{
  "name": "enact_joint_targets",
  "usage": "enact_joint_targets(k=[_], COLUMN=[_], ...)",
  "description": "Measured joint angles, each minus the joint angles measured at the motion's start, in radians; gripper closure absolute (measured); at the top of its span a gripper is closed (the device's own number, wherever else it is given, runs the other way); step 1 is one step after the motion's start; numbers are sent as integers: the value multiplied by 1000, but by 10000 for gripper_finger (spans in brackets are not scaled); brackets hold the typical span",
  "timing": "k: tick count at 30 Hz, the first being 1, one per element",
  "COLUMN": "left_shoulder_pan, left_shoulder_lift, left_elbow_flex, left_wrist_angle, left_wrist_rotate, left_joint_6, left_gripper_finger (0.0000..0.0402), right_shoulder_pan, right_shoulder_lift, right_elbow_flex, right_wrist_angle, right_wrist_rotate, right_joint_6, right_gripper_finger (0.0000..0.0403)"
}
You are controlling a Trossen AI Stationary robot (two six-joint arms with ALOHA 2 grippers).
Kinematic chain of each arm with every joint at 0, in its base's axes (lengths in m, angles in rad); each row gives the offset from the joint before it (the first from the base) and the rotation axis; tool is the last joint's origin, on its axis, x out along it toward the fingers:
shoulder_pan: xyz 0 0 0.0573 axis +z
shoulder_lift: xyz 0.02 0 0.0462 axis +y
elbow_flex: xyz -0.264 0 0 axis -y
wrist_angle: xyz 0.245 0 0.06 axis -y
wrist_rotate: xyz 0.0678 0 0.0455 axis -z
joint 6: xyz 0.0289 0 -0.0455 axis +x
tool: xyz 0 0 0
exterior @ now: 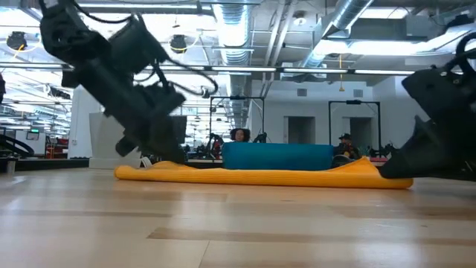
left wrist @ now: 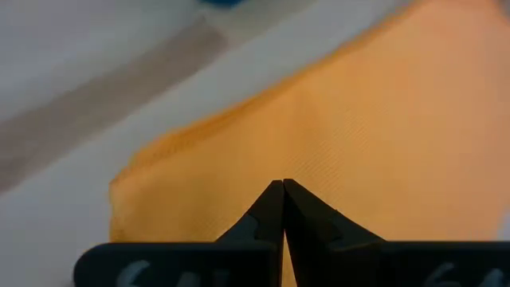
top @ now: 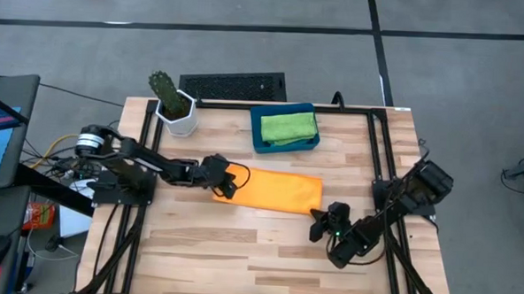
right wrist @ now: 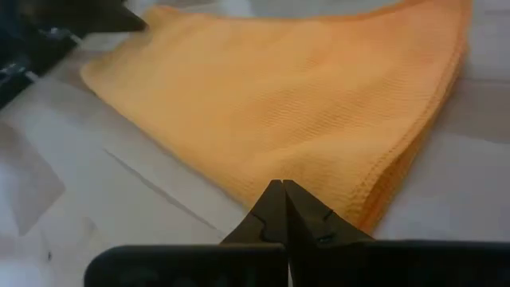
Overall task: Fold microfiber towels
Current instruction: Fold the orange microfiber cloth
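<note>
With both pairs of fingers pressed together, the left gripper (top: 231, 183) and right gripper (top: 316, 227) should press the folded orange towel (top: 278, 189) flat evenly.

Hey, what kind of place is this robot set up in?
Probably a large open lab or industrial-style office. The low view shows bare ducts and pipes on the ceiling, long strip lights and people seated at desks far behind the wooden table. From above, the floor is grey concrete.
</note>
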Motion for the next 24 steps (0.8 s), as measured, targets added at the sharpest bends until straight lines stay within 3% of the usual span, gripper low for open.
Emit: enact_joint_targets(k=[3,9,16,24], left_shoulder_pan=[0,-4,-7,-8], left_shoulder_lift=[72,159,93,-111], left_elbow_flex=[-1,7,-1,-3], left_wrist_angle=[10,76,73,41], left_wrist_rotate=[11,42,132,200], left_joint_6=[-39,-106,-107,-100], left_gripper_finger=[401,401,401,401], right_shoulder_pan=[18,20,27,1], right_shoulder_lift=[13,-58,-219,-498], right_elbow_flex=[9,37,43,141], right_wrist_angle=[-4,-64,-92,-92], right_wrist_rotate=[5,-93,22,70], right_joint_6=[-2,20,-91,-644], right_gripper_finger=[387,388,368,370])
